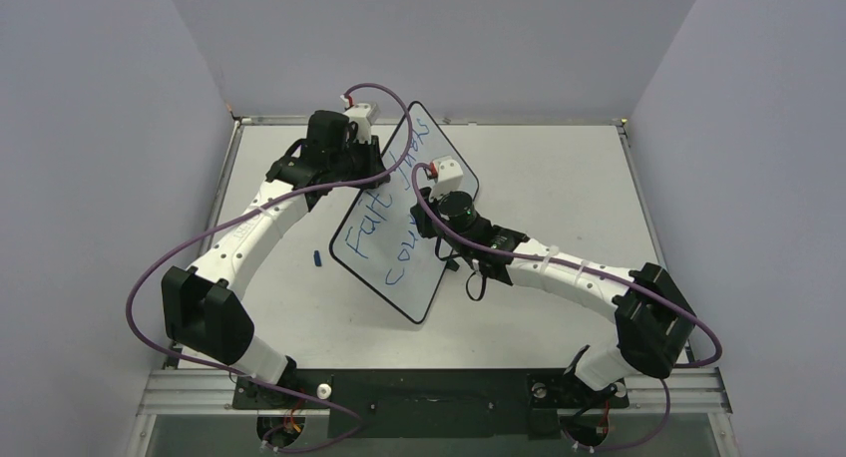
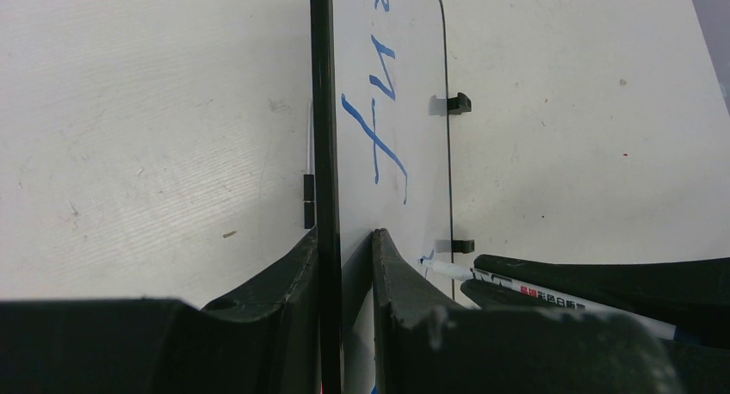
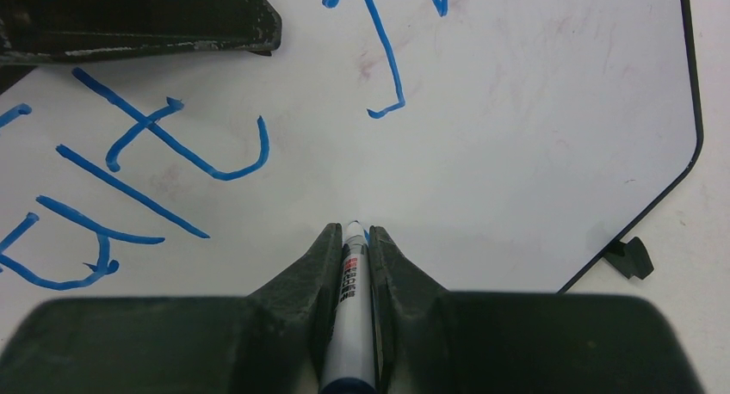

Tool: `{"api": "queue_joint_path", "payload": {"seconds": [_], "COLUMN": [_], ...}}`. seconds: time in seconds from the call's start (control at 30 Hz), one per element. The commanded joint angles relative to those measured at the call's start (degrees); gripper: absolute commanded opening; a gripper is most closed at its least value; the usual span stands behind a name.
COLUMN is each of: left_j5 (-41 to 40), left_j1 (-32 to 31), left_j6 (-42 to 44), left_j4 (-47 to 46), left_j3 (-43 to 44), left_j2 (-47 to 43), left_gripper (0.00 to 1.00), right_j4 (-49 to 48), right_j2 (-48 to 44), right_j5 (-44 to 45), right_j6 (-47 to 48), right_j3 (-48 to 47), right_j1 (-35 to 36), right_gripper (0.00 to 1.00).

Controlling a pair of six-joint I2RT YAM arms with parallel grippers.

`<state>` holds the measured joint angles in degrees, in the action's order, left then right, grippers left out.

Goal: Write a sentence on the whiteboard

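whiteboard [image 1: 411, 277] edge pinched in left jaws, right jaws clamped on marker [image 3: 349, 325], tip seemingly touching it

The whiteboard [image 3: 534, 136], white with a thin black frame and rounded corners, is tilted up on one edge. The sentence [image 1: 364, 235] crosses it in two lines of large blue handwritten letters.
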<state>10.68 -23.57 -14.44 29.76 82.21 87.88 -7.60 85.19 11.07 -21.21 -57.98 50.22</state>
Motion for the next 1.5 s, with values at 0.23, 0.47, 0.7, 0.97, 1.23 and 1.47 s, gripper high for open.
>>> {"api": "queue_joint_path", "payload": {"seconds": [0.23,0.47,0.7,0.97,1.23,1.47], "left_j5": [-6.4,-6.3,-6.5,-6.5,-6.3,-6.2], "left_j1": [0.4,0.3,0.4,0.5,0.4,0.4], "left_j6": [5.9,5.9,5.9,5.9,5.8,5.8], "left_j4": [-2.9,-2.9,-2.9,-3.0,-3.0,-3.0], "left_j3": [1.7,1.7,1.7,1.6,1.6,1.6], "left_j2": [-2.0,-2.1,-2.5,-2.5,-2.3,-2.0], "left_gripper": [0.0,0.0,0.0,0.0,0.0,0.0], "right_j4": [0.6,0.1,-0.8,-1.7,-2.1,-2.4], "right_j2": [-4.9,-5.0,-2.9,-0.8,0.4,1.4], "right_j5": [1.7,1.6,-0.1,-1.8,-2.5,-3.5], "right_j6": [1.4,1.3,0.7,0.0,-0.3,-0.5], "right_j3": [0.2,2.0,1.3,0.2,-0.8,-1.8], "right_j1": [-0.9,-3.4,-5.6,-5.8,-5.8,-5.8], "right_gripper": [0.0,0.0,0.0,0.0,0.0,0.0]}}
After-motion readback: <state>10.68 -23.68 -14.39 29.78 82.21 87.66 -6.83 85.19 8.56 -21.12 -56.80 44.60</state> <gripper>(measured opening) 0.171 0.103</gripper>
